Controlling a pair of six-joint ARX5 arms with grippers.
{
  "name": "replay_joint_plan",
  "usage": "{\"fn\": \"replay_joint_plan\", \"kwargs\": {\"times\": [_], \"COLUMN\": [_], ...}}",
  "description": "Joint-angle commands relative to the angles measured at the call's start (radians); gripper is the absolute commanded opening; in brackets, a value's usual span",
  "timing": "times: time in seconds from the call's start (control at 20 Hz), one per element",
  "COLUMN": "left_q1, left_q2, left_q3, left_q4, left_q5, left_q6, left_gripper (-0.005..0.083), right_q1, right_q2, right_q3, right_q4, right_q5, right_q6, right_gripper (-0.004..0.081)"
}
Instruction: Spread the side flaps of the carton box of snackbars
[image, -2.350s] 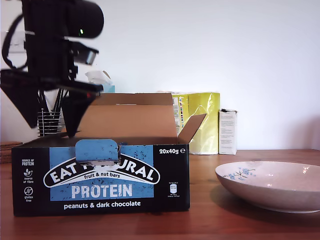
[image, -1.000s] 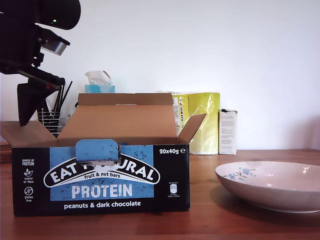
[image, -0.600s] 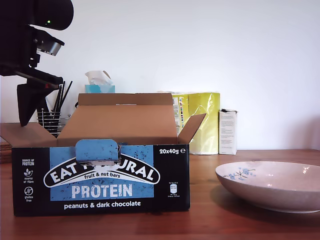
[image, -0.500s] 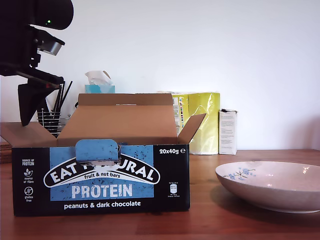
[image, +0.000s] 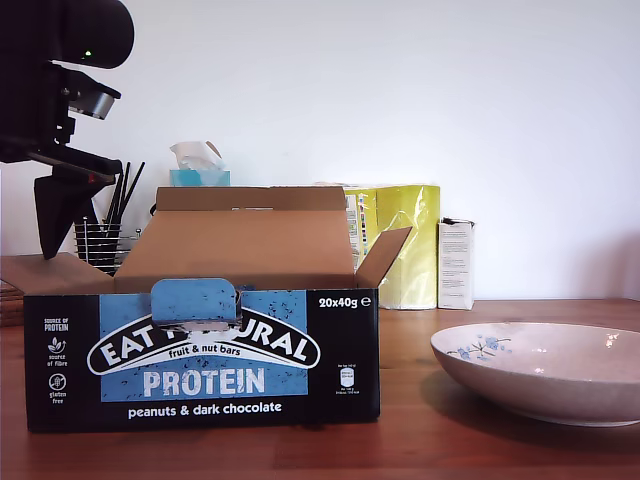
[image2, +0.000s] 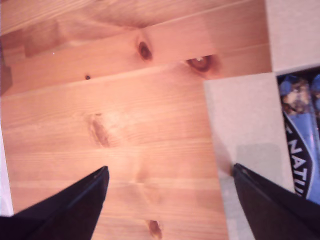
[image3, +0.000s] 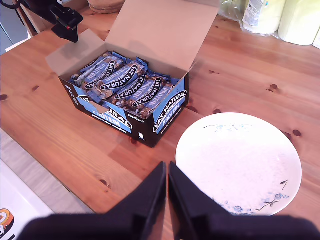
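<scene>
My first gripper (image2: 170, 200), jaws spread wide, hangs above the folded-out side flap (image2: 245, 145) of the carton box of snackbars (image: 205, 350) at the exterior view's left, while my second gripper (image3: 167, 192), jaws pressed together, hovers over the table (image3: 65, 140) near the plate (image3: 240, 165)

The open top of the carton box of snackbars (image3: 131, 95) can be reached from above and from its blue front, but the upright lid flap (image: 250, 240) walls off the back. At the exterior view's right the plate (image: 540, 370) fills the surface (image: 410, 340) just beside the box. My first pincer (image: 50, 225) hangs over the flattened side flap (image: 55, 272).
</scene>
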Motion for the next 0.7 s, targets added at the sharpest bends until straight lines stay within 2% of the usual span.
{"fn": "replay_joint_plan", "kwargs": {"times": [0.0,0.25,0.65], "left_q1": [0.008,0.012,0.031], "left_q2": [0.036,0.079,0.09], "left_q3": [-0.013,-0.022,-0.092], "left_q4": [0.003,0.026,0.09], "left_q5": [0.014,0.018,0.08], "left_q6": [0.01,0.015,0.03], "left_gripper": [0.0725,0.0725,0.0725], "right_q1": [0.0,0.0,0.0], "right_q2": [0.003,0.003,0.003], "right_q3": [0.015,0.015,0.015], "right_q4": [0.011,0.011,0.019], "right_q5": [-0.001,-0.001,-0.001], "right_q6": [-0.006,-0.006,-0.006], "right_gripper": [-0.0013,-0.0013,-0.0013]}}
